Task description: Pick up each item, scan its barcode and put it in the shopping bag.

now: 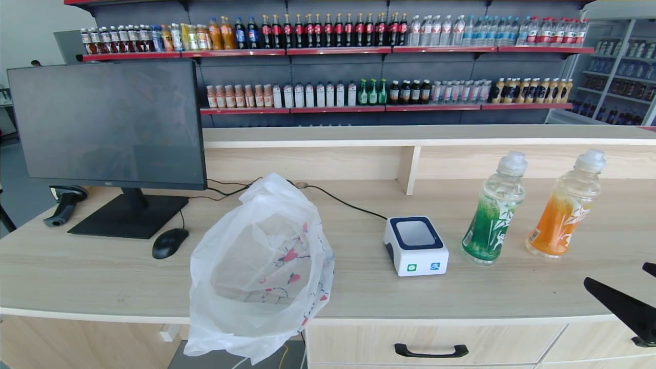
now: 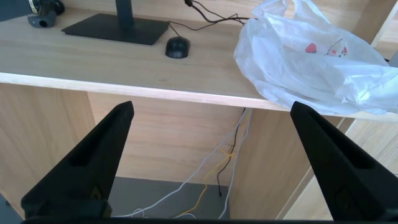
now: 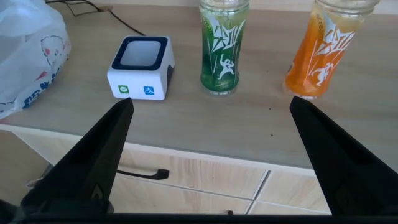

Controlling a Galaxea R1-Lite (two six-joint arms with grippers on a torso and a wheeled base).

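Left end effector (image 2: 211,106): fingers wide apart, low before desk (image 1: 102,277) front, well left of scanner (image 1: 415,245).
Shopping bag (image 1: 261,266): translucent white, red print, mouth up, left of scanner, sagging over desk edge.
Green bottle (image 1: 493,210), orange bottle (image 1: 564,205): clear, pale caps, upright, long axes vertical, right of scanner.
Right end effector (image 3: 211,101): fingers apart, before desk front, right of scanner.

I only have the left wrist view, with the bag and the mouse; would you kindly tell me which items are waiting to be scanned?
Observer: A green bottle and an orange bottle stand upright on the counter, the orange one farther to the robot's right.
Operator: Thank you. Where is the scanner?
Observer: The scanner sits on the counter between the shopping bag and the green bottle, touching neither.
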